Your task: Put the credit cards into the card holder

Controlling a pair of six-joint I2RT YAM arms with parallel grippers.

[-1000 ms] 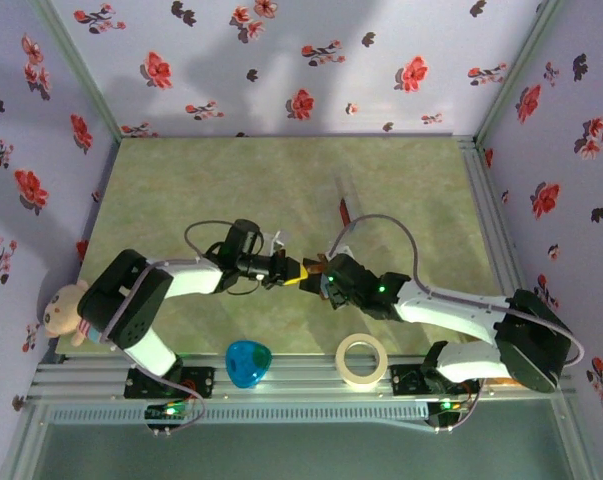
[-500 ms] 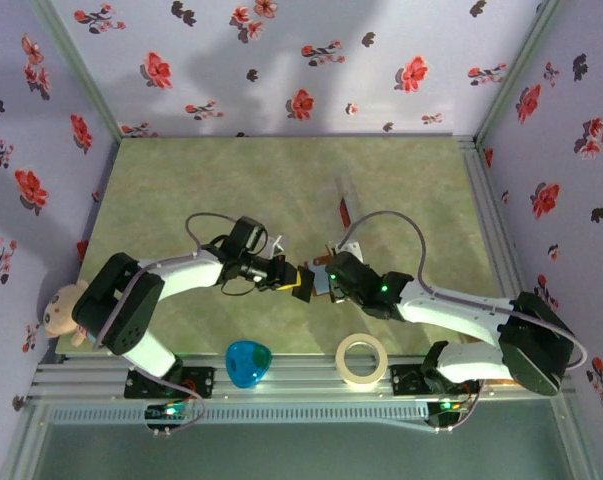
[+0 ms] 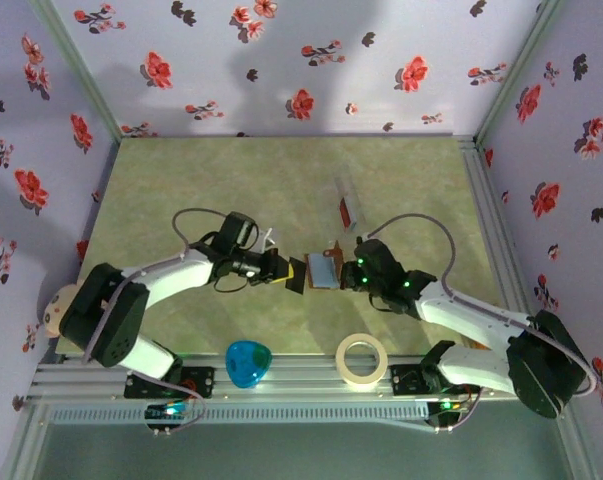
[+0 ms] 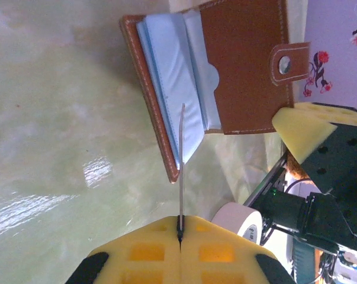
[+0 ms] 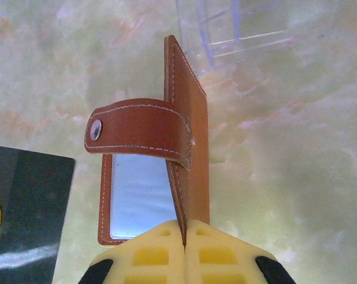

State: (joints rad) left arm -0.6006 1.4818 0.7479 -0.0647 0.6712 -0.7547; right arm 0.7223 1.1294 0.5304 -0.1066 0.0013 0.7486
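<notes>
My left gripper (image 3: 289,272) is shut on a dark credit card (image 3: 297,276). In the left wrist view the card (image 4: 181,165) shows edge-on, rising from between the yellow pads (image 4: 137,254). Its far end is still short of the light blue sleeves (image 4: 178,77) of the open brown card holder (image 4: 243,65). My right gripper (image 5: 184,228) is shut on one cover of the card holder (image 5: 193,148), whose tab (image 5: 137,127) curls over. The dark card (image 5: 27,207) sits at its left. A red card (image 3: 346,211) stands behind.
A clear plastic stand (image 3: 345,190) sits on the table behind the grippers, close to the holder (image 5: 237,29). A tape roll (image 3: 362,361) and a blue object (image 3: 248,362) lie near the front rail. A plush toy (image 3: 56,308) hangs at the left edge.
The right gripper has carried the card holder right and slightly back, showing its blue sleeves. The left gripper with the dark card dipped forward, then came back level with the holder.
</notes>
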